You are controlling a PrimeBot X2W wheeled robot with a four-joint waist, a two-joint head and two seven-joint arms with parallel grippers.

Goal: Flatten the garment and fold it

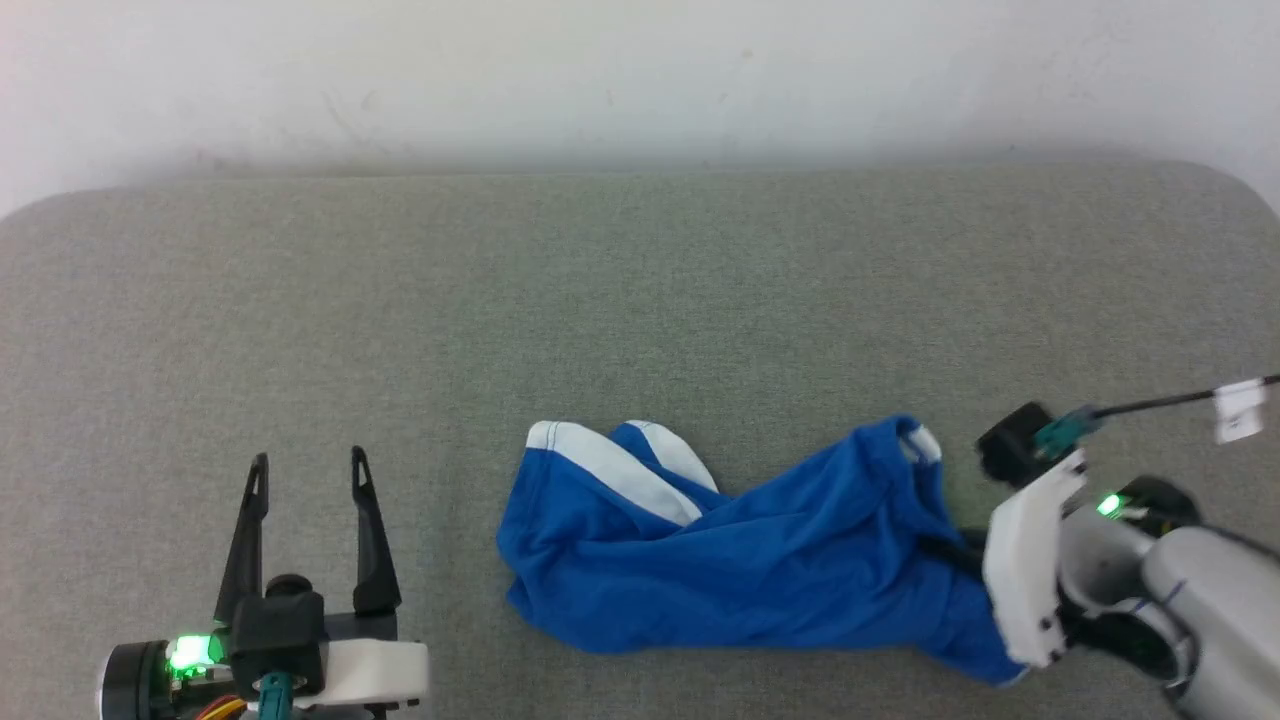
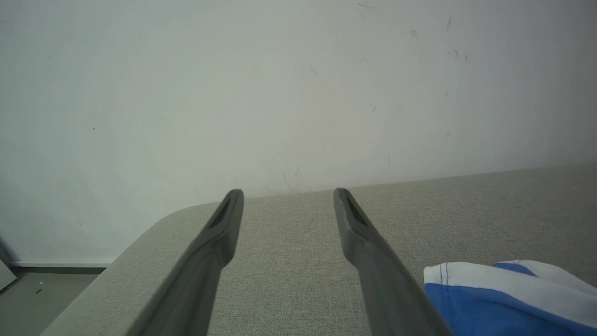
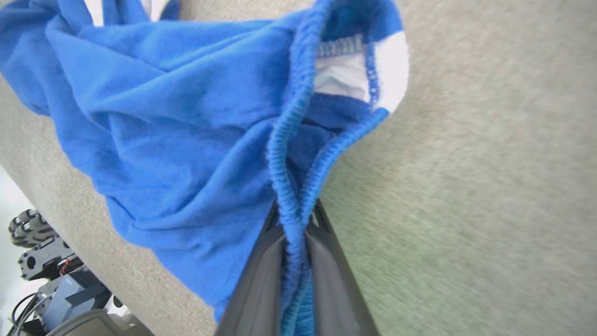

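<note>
Garment (image 1: 760,560) bunched near surface (image 1: 600,300) front edge, right of middle. Right tool (image 3: 297,214) pinching waistband (image 3: 284,154), probably to drag it flat. Left tool (image 1: 309,460) wide, empty, near front-left corner.

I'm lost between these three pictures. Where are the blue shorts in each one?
Head view: shorts lie low, from centre to right.
Left wrist view: shorts in the lower right corner, one white-striped end.
Right wrist view: shorts fill the upper left and centre, waistband pinched in the right hand.
Shared landmark: the grey cushion under the shorts.
</note>
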